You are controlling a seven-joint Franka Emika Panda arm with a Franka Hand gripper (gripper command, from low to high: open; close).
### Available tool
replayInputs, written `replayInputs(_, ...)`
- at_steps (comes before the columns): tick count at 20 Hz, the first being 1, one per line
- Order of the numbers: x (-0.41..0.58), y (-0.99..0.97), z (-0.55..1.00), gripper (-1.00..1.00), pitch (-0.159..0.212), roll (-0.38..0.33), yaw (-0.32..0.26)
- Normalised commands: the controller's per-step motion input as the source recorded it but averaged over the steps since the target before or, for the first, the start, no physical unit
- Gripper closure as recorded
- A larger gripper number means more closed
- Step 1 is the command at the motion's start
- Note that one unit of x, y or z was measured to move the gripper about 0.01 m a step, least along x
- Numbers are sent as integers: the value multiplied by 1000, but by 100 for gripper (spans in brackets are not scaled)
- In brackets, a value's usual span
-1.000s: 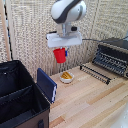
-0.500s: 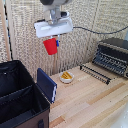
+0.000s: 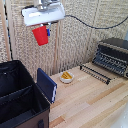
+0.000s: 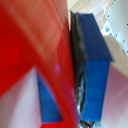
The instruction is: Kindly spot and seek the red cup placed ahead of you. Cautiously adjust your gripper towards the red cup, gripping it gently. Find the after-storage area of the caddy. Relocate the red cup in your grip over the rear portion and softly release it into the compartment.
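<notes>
The red cup (image 3: pixel 40 35) hangs upright in my gripper (image 3: pixel 44 30), high above the table near the woven wall. The gripper is a white block with short blue-tipped fingers, shut on the cup's rim. The black caddy (image 3: pixel 20 100) stands at the exterior view's lower left, its divider splitting it into two sections, with a dark blue book standing beside it. The cup is above and a little to the right of the caddy's far section. In the wrist view the red cup (image 4: pixel 35 45) fills most of the picture, blurred, beside my blue fingertip (image 4: pixel 95 65).
A small white bowl (image 3: pixel 66 76) with yellow-orange contents sits on the wooden table (image 3: pixel 95 105) beside the caddy. A black and silver toaster oven (image 3: pixel 112 56) stands at the exterior view's right, with a dark wire rack (image 3: pixel 95 74) in front of it. A black cable (image 3: pixel 82 24) runs along the wall.
The gripper has risen with the red cup and moved toward the exterior view's left, nearer to above the caddy.
</notes>
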Motion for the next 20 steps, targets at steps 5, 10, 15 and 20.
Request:
replayInputs(5, 161, 831, 289, 100, 0, 30, 27)
replayInputs(10, 86, 882, 85, 100, -1, 24, 23)
replayInputs(15, 7, 888, -79, 100, 0, 2, 39)
replayInputs(20, 0, 816, -397, 100, -22, -22, 48)
